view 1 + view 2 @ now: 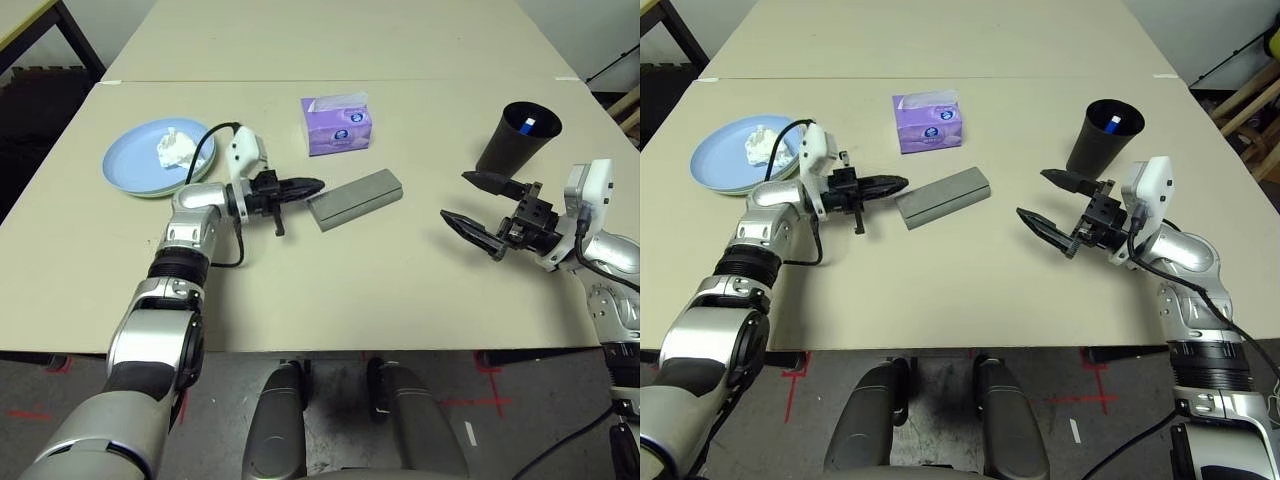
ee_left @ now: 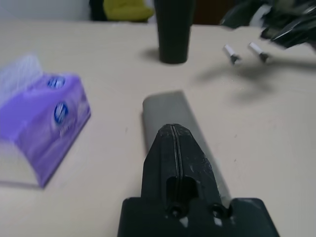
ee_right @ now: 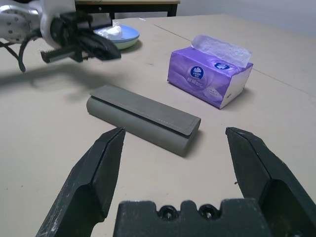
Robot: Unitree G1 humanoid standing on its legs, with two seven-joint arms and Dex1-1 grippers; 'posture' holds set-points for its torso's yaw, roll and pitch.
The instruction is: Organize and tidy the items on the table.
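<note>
The left gripper is held pinched together, empty, just beside the closed grey glasses case, while the right gripper is spread wide.

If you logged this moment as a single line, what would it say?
left gripper: shut, empty, beside grey glasses case | right gripper: open, empty | tissue on blue plate

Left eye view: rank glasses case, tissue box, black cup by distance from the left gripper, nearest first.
1. Grey glasses case: right at the tips of the shut left gripper, toward table centre.
2. Purple tissue box: beyond the case, farther up the table.
3. Black cup: far across, by the open right gripper.
</note>
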